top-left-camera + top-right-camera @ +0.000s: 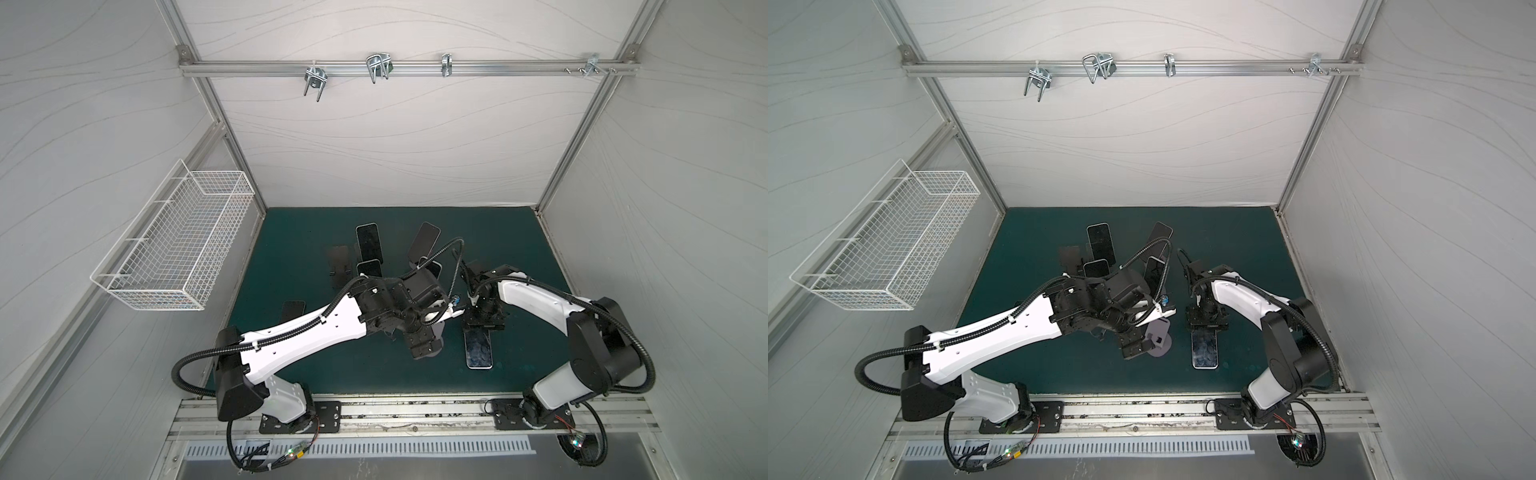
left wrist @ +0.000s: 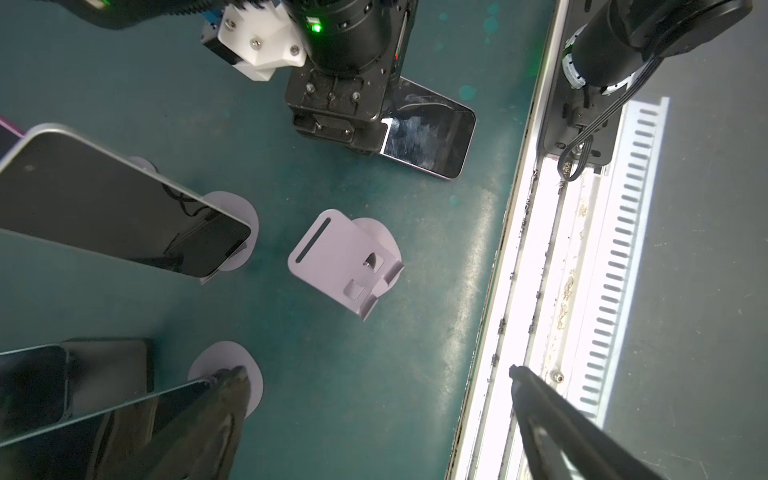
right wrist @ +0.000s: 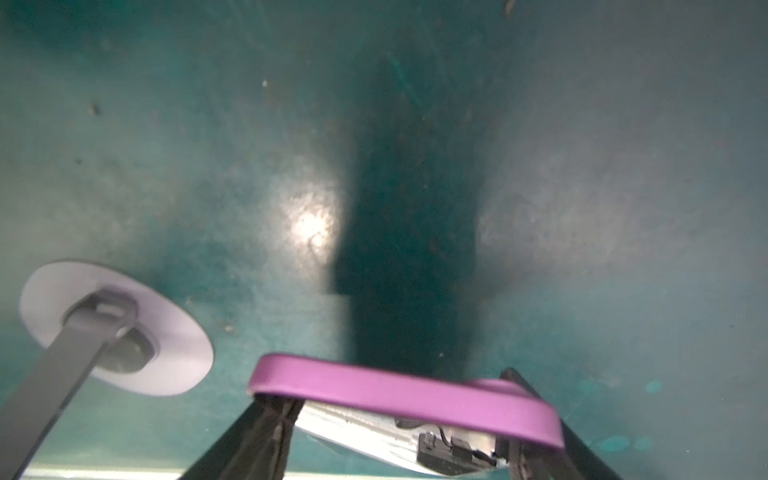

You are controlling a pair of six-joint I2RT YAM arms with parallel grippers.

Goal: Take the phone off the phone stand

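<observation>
The right fingers (image 3: 249, 440) clamp the purple phone (image 3: 407, 395), mostly cut off; left fingers (image 2: 544, 419) gape empty.

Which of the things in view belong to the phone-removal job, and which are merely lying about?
Job: phone, held by the right gripper; empty phone stand beside it.
Lying about: other phones on stands; wire basket; wall hooks.

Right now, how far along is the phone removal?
Done: one stand is empty. In hand: the right claw grips the purple-cased phone low at the mat; the left claw hangs open. Left: release it; other phones sit on stands.
</observation>
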